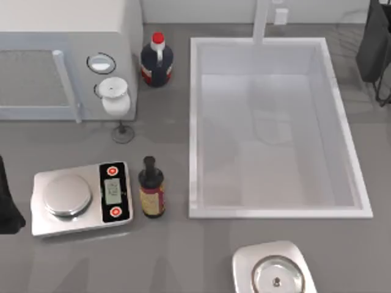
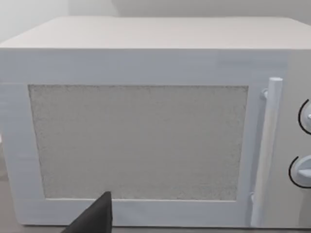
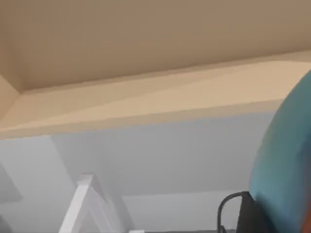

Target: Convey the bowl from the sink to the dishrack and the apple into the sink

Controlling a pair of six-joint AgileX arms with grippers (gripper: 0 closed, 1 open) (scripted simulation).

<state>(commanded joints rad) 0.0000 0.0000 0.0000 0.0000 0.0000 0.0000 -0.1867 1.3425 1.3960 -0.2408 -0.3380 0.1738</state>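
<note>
while the sink lies bare, from about twelve o'clock to three o'clock on the surface, the bowl fills one side of the right wrist view as a broad blue-teal curve close to the lens, which suggests it is carried on the right pincer toward the dishrack; whether those fingers are actually clamped on it i cannot tell, since a dark shape beside the bowl is all that hints at them. the dishrack is a dark mass at roughly two o'clock in the top view, cut by the frame, and the right arm is out of that view, so the bowl's exact position over the surface is hidden. the left arm sits parked at nine o'clock, and its wrist view faces the microwave, with one dark tip of the left pincer poking in; its spread i cannot tell. a scale and a small brown bottle stand near seven o'clock, a dark jug with a red cap at eleven o'clock, and a steel pan on a silver base at five o'clock, clipped by the edge. the apple cannot be made out, so the second half of the task looks unstarted.
</note>
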